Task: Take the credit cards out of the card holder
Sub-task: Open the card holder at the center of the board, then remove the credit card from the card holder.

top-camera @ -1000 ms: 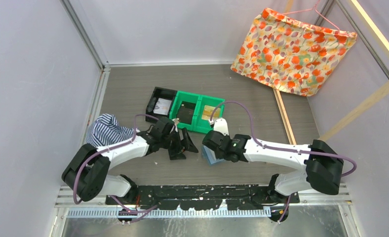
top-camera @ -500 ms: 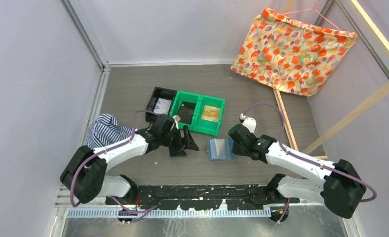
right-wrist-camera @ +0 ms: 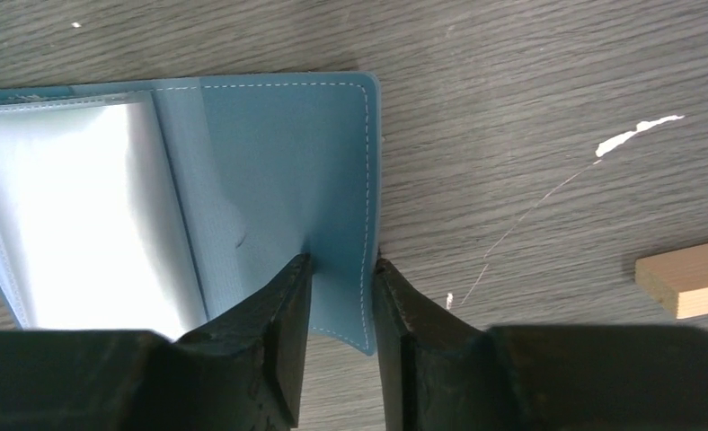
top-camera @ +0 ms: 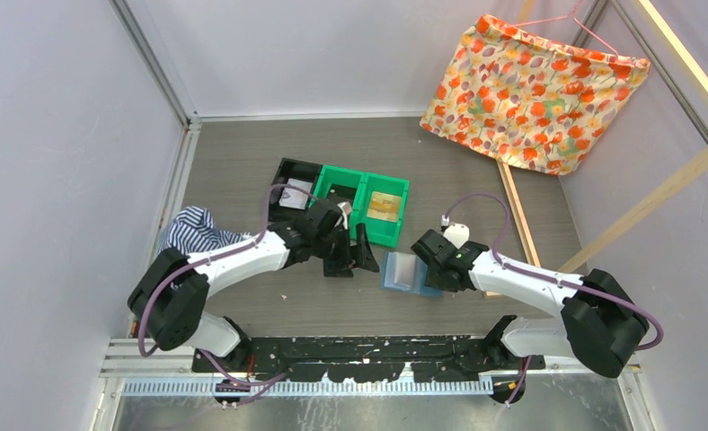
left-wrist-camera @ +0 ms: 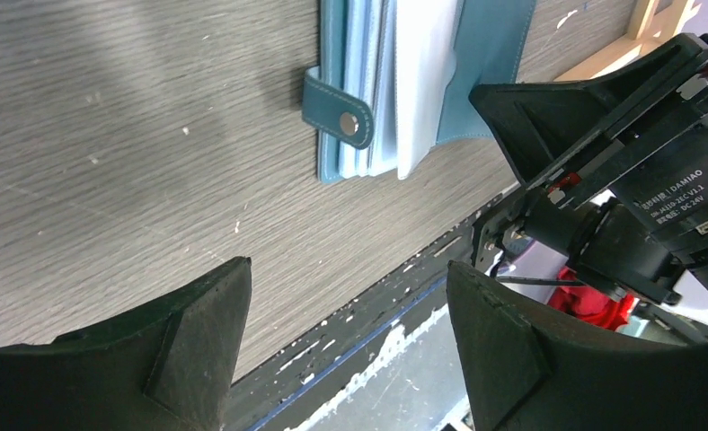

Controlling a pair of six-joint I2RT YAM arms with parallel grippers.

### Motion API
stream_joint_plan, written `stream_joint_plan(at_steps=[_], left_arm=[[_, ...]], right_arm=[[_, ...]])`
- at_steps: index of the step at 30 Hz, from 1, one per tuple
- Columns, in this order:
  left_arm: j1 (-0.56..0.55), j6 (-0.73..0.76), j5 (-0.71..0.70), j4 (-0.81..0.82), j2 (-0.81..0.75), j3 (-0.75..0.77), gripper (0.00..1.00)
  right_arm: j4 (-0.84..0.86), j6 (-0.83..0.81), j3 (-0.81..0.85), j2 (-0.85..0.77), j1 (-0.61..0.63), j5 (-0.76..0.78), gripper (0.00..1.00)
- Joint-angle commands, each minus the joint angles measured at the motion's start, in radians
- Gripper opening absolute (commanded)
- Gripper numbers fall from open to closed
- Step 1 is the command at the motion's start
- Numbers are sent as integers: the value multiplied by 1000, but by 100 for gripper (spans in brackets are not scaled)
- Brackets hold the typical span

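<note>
Worktop [top-camera: 243, 171]: grey wood-grain boards inside pale walls, with green bins [top-camera: 361, 206] at the back and a flowered cloth [top-camera: 530, 85] hung far right.
Top view, card holder [top-camera: 400, 269]: it lies open on the worktop just in front of the bins, between my two hands.
Top view, left hand [top-camera: 355, 260]: just left of the holder, not touching it.
Top view, right hand [top-camera: 429, 274]: over the holder's right side.
Left wrist view: my left fingers are spread wide with nothing between them. The closing tab [left-wrist-camera: 337, 103] and stacked clear sleeves lie ahead.
Right wrist view: my right fingers stand a little apart at the cover's edge, and I see nothing pinched.
Credit cards: none show in the sleeves from any view.
Step, my judgement: I should pin the cover flat with the right hand, then bring the left in low along the sleeve mouths so the holder cannot slide.
</note>
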Motion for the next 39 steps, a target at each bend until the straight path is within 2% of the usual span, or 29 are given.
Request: stream_joint_plan(at_steps=[1,3,8,12,16,20,23,24,25,26,29,31,39], left_arm=[[-53,73,-89,-57,52,104,81],[-75,96,-86,-88,106,155,81],[-133,117,-245,-175,181,248,76],[-150,122,-303,-148,222,260,64],[-178,119,-386,-133,275,282,59],[-180,98,-402,-69,324,296,53],[-181,93,-416,-56,360,322,39],[-181,94,-419,-63,370,332,30],[-181,99,-417,-68,374,340,14],[-181,104,-415,-70,374,344,3],[-182,126,-400,-71,352,349,1],[-183,136,-386,-74,318,346,1],[-186,155,-316,-131,107,336,1]], right_arm=[[-45,21,20,-5,-11,45,39],[-32,1,18,-8,-12,24,39],[-23,-3,6,-34,-14,18,42],[-17,-5,5,-32,-16,14,42],[-9,-21,3,-33,-16,3,45],[-13,-29,8,-34,-18,-2,46],[-31,-29,22,-39,-20,3,47],[-55,-26,34,-46,-20,9,49],[-73,-25,48,-56,-20,16,54],[-91,-25,60,-73,-20,23,58],[-139,-30,107,-120,-21,48,67],[-167,-40,147,-133,-21,58,69],[-149,-75,241,-151,-21,10,71]])
